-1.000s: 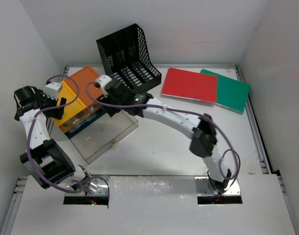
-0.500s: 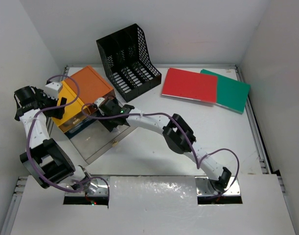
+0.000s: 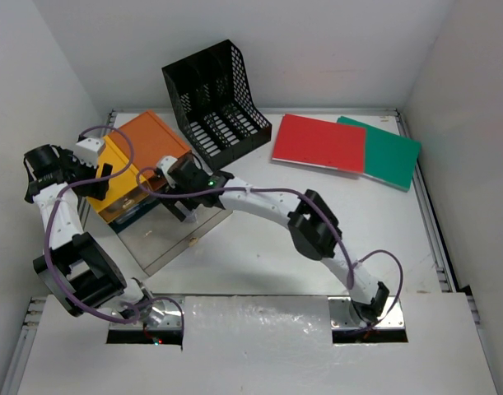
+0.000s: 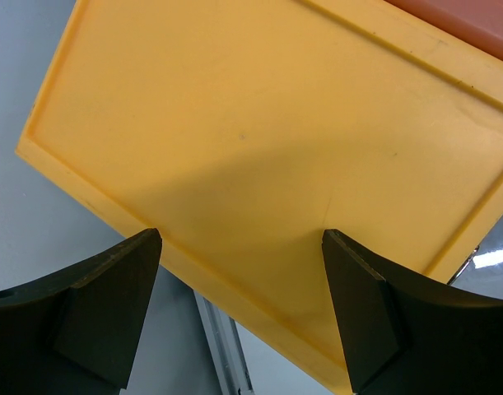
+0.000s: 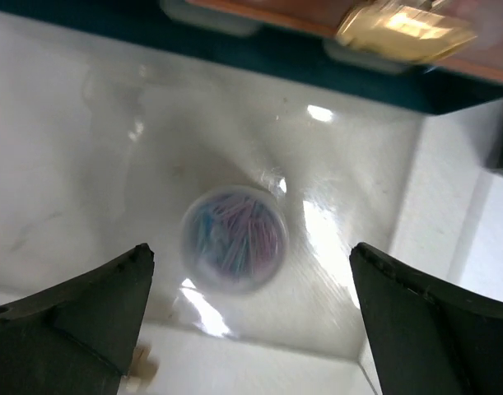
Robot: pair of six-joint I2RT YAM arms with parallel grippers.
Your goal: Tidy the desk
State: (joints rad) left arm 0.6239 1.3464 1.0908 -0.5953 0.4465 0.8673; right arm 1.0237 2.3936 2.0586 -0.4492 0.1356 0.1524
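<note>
Wide-open, empty right claw [image 5: 249, 248] is hovering above round tub [image 5: 235, 239]; left claw [image 4: 241, 234] is gaping, empty, facing yellow box [image 4: 259, 123].

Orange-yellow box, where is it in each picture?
Top external: orange-yellow box at the left, beside the black rack.
Left wrist: its yellow side fills most of the picture.
Right wrist: its dark bottom edge and a strip of its front, along the top.
Shared landmark: the clear tray in front of it, seen from top and right wrist.

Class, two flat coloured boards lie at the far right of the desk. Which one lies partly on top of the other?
The red board; its right edge covers part of the green board.
</note>
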